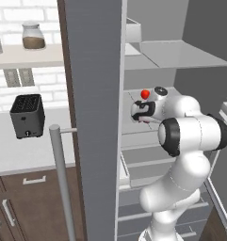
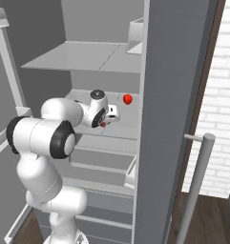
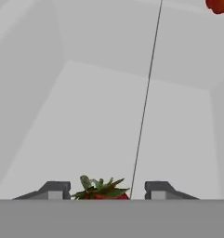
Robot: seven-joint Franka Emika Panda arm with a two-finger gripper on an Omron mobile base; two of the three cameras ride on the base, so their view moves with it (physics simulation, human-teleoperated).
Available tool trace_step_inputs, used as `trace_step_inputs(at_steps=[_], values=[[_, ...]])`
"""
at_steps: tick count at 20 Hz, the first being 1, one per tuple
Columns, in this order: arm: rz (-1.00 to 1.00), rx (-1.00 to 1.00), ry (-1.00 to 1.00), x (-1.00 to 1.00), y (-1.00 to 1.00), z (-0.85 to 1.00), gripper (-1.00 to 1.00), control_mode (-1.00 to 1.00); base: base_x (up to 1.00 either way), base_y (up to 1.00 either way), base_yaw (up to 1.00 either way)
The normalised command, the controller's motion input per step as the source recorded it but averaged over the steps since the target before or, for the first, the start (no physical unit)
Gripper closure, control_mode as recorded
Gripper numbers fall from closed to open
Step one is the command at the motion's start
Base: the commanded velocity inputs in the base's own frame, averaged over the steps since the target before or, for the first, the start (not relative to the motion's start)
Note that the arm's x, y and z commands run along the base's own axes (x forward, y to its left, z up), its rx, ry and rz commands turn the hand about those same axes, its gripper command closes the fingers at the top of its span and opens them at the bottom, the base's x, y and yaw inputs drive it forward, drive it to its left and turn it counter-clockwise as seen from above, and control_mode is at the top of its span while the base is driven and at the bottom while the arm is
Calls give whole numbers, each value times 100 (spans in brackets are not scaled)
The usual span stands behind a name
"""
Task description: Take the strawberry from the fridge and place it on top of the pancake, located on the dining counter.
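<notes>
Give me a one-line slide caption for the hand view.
Small red strawberry with green leafy top sits between the dark gripper fingertips on the pale fridge shelf, jaws apart either side.

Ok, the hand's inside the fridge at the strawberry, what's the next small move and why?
Probably close the gripper on the strawberry. In the hand view its leafy top sits between the two fingertips with a gap on either side, so the jaws look lined up but not yet touching. The other red fruit lies further back on the shelf.
</notes>
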Motion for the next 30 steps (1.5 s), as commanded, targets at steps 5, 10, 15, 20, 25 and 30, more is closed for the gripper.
trace_step_inputs(at_steps=[5,10,15,20,25,30], values=[[0,0,8,-10,3,-33,100,-100,0,0,0],[0,0,3,-39,5,-14,100,-100,0,0,0],[0,0,-23,-93,0,76,100,-100,0,0,0],[0,5,7,-100,-3,100,100,-100,0,0,0],[-1,11,13,-100,0,100,100,-100,0,0,0],[-2,1,-9,-100,4,50,100,-100,0,0,0]])
